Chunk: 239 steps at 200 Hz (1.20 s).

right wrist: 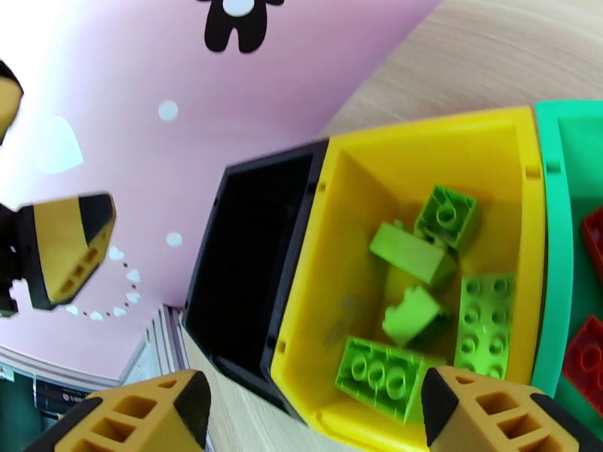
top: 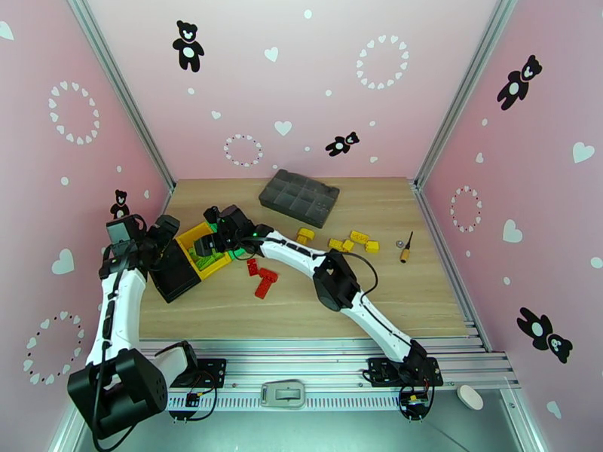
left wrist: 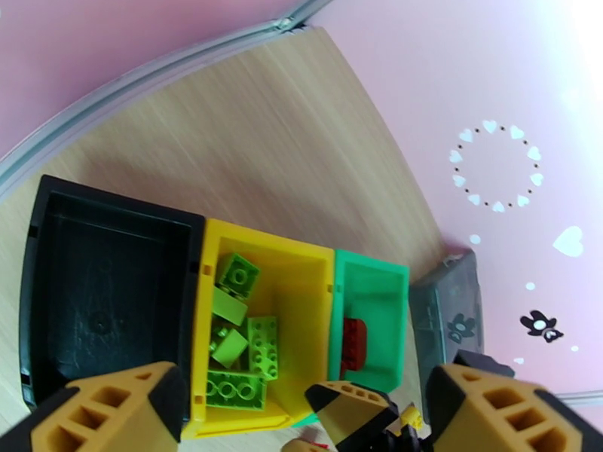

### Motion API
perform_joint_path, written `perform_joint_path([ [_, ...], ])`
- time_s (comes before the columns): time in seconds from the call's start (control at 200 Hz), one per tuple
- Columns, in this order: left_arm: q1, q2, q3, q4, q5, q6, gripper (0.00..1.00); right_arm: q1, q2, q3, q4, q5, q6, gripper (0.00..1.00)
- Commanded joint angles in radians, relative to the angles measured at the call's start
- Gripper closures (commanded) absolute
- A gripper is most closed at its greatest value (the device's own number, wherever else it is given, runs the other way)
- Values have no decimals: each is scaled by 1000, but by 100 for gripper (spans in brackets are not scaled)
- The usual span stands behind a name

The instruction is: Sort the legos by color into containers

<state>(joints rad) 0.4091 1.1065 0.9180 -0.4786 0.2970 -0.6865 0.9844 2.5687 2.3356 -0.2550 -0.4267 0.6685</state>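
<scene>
Left tool [left wrist: 305, 377] and right tool [right wrist: 309, 380], fingers apart and empty, hover close together above the black container [left wrist: 113, 212] and the yellow container [left wrist: 301, 250], which holds green legos [left wrist: 249, 348]. So crowded, the tools could collide.

In your right wrist view, the red bricks [right wrist: 592, 355] run off the frame's edge (count unreadable). From your left wrist, a yellow finger [left wrist: 490, 408] hides part of the grey tray [left wrist: 445, 303]. Overhead, the round speck [top: 399, 242] beside the screwdriver [top: 407, 248] is too small to name.
</scene>
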Motion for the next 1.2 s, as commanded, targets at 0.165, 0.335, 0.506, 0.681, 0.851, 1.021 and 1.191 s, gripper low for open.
perform_joint_path([
  [0.165,-81,-23,-4,-35,19,25,11,11,-353,-325,-72,154,-128,28],
  [0.335,-250,1,24,-91,-89,63,13,-4,-524,-533,-155,290,-181,31],
  [0.506,-456,53,44,-151,-234,86,14,-67,-679,-763,-224,434,-178,30],
  [0.681,-665,152,45,-185,-371,77,15,-125,-834,-988,-226,533,-179,26],
  [0.851,-840,293,60,-192,-473,47,18,-142,-932,-1110,-231,587,-182,24],
  [1.021,-928,445,89,-175,-520,24,24,-144,-976,-1177,-212,582,-176,24],
  [1.191,-942,544,100,-140,-513,18,30,-145,-989,-1214,-197,576,-171,24],
])
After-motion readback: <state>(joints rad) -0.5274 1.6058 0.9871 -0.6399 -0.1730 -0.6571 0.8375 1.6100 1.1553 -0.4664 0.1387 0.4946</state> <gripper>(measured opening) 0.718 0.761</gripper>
